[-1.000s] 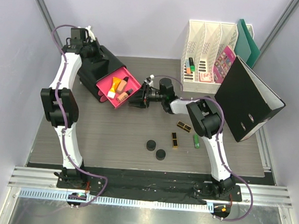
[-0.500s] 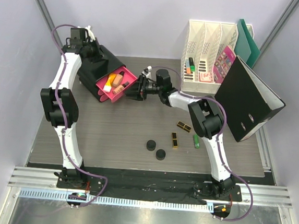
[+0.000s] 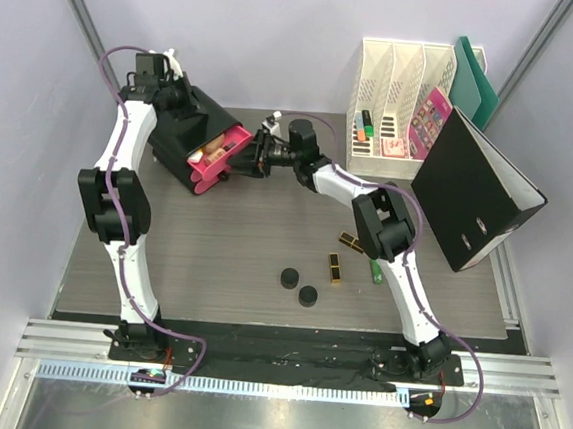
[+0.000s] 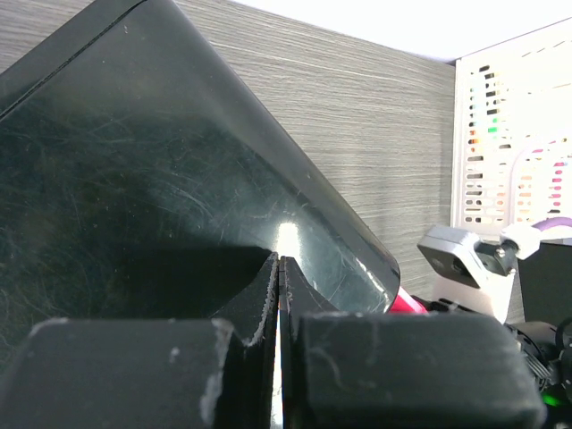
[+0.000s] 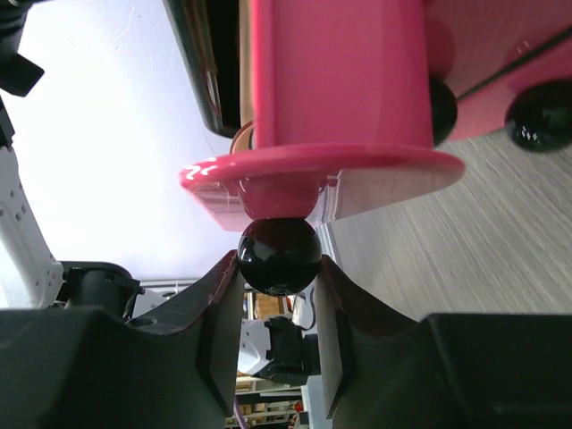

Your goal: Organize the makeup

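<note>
Since a second ago, the drawer (image 3: 222, 152) has slid partway into the box (image 3: 179, 125), with the bottles (image 3: 215, 148) inside. Right fingers (image 5: 223, 304) clamp its knob (image 5: 279, 256). Left fingers (image 4: 259, 295) are closed and empty at the box. Compacts (image 3: 289, 278) lie on the table (image 3: 212, 258), well apart from both fingers. They are likely light, rigid and slick, so grip across the rim.

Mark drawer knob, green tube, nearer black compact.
drawer knob (image 5: 279, 256), right wrist view, centre of black ball
green tube (image 3: 375, 270), top external view, middle of body
nearer black compact (image 3: 307, 297), top external view, centre of lid
</note>
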{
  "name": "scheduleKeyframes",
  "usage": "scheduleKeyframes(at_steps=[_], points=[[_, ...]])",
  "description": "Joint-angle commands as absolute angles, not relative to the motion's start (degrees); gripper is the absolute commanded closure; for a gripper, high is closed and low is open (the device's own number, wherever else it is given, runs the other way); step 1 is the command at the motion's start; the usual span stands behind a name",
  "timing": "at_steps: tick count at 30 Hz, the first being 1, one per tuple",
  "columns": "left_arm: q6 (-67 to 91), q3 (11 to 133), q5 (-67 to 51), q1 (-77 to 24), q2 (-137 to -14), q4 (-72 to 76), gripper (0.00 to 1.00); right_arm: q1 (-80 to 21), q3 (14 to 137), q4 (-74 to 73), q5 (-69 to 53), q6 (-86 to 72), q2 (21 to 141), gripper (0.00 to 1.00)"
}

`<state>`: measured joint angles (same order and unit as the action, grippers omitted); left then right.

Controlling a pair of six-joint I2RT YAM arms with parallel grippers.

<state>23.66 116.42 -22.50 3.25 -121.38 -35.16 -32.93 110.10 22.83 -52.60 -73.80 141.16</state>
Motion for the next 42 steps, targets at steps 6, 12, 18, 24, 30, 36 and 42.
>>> scheduleKeyframes(at_steps=[6, 12, 18, 24, 30, 36, 42], points=[[19.42, 110.39, -15.03, 3.25, -130.25, -56.52, 1.0, -32.52, 123.65, 27.78, -49.22, -74.0, 143.43, 0.86], [19.25, 110.48, -14.94, 3.25, -130.43, -56.78, 1.0, -32.96, 128.84, 25.49, -45.27, -74.62, 147.3, 0.82], [19.07, 110.48, -15.12, 3.25, -130.69, -57.13, 1.0, -33.22, 134.72, 24.52, -41.14, -76.37, 151.25, 0.73], [19.07, 110.48, -15.47, 3.16, -130.69, -57.22, 1.0, -33.75, 136.23, 21.98, -38.68, -75.15, 152.05, 0.46], [18.81, 110.57, -15.38, 3.08, -130.69, -57.39, 1.0, -33.84, 135.88, 20.31, -37.44, -73.92, 151.79, 0.38], [18.98, 110.92, -15.38, 3.16, -130.96, -57.57, 1.0, -33.75, 128.78, 21.36, -37.79, -71.99, 147.49, 0.35], [18.98, 111.44, -15.47, 3.16, -131.22, -57.66, 1.0, -33.22, 121.21, 21.97, -38.67, -70.32, 142.92, 0.35]])
